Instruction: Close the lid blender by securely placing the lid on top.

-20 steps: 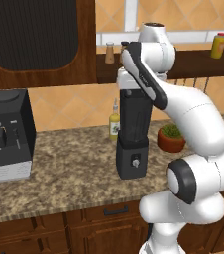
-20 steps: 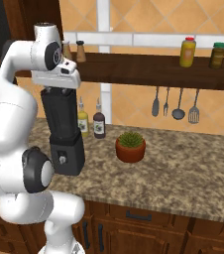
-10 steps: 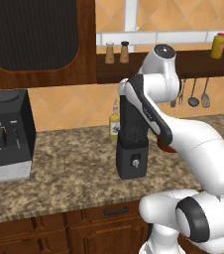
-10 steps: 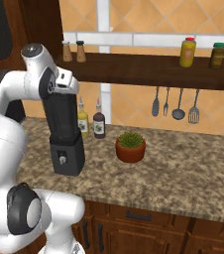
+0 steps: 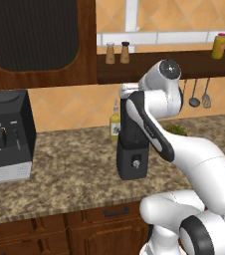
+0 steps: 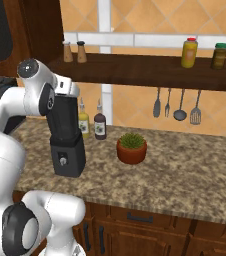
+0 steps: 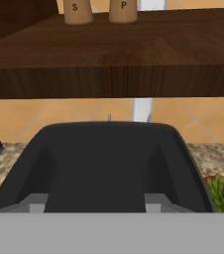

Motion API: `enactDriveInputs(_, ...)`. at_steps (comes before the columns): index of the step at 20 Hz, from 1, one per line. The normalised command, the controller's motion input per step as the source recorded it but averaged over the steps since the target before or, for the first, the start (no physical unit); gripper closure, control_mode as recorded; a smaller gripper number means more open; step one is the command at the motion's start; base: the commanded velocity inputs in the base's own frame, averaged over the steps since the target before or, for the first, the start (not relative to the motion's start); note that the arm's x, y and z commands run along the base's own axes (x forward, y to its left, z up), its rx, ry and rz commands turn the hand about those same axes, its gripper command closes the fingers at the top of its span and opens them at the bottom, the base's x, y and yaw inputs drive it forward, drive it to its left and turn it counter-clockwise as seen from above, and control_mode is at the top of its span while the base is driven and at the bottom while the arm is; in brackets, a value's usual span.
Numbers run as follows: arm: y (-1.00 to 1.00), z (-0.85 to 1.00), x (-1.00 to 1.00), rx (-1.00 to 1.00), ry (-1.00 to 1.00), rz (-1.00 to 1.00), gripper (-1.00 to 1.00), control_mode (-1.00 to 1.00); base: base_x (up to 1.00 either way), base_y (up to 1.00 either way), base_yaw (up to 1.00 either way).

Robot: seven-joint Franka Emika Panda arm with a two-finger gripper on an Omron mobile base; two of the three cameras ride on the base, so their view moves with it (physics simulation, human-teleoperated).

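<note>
Near-black blender [image 5: 133, 149] standing upright on the speckled granite counter [image 5: 74, 174], jar widening upward over a dark grey boxy base with one small front knob [image 5: 136, 162]. Same blender [image 6: 66, 137] seen from the right base view, just left of a potted green plant [image 6: 132, 147] in a terracotta pot, with a yellow-labelled bottle [image 6: 83, 121] and a dark bottle [image 6: 100, 123] close behind it by the tiled wall. White arm bent over the jar, wrist and hand pressed close against the jar's upper part, hiding the rim in both base views. Lid not made out as a separate piece anywhere; from the hand view, a broad dark rounded-square surface [image 7: 104, 163] directly ahead, jar mouth or cap not distinguishable. Gripper finger tips hidden by the arm in the base views but visible at the bottom of the hand view, spread wide apart. Wooden shelf [image 7: 109, 64] above, carrying two shakers marked S [image 7: 75, 11] and P [image 7: 123, 10]. Black-and-silver coffee machine [image 5: 5, 134] at the far left of the counter, well apart from the blender. Ladle, spatula and other utensils [image 6: 177, 105] hanging under the shelf to the right. Mustard-yellow jar [image 6: 190, 52] and a green-capped jar [image 6: 218, 55] on the shelf's right end. Wooden drawers [image 6: 145, 220] below the counter edge.
</note>
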Motion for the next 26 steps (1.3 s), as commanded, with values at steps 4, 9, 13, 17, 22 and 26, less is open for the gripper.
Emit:
enactDriveInputs(4,0.00,0.00,-0.51,0.00,0.23,0.00,-1.00,-1.00,0.00,0.00,0.00)
enactDriveInputs(9,-0.03,0.00,-0.61,-0.01,0.32,0.00,-1.00,-1.00,0.00,0.00,0.00)
enactDriveInputs(13,-0.11,0.00,-0.69,-0.01,0.32,0.00,-1.00,-1.00,0.00,0.00,0.00)
enactDriveInputs(17,-0.18,0.04,-0.76,0.00,0.35,0.00,-1.00,-1.00,0.00,0.00,0.00)
enactDriveInputs(22,-0.26,0.22,-0.84,-0.02,0.47,0.00,-1.00,-1.00,0.00,0.00,0.00)
enactDriveInputs(26,-0.33,0.36,-0.94,-0.02,0.55,0.00,-1.00,-1.00,0.00,0.00,0.00)
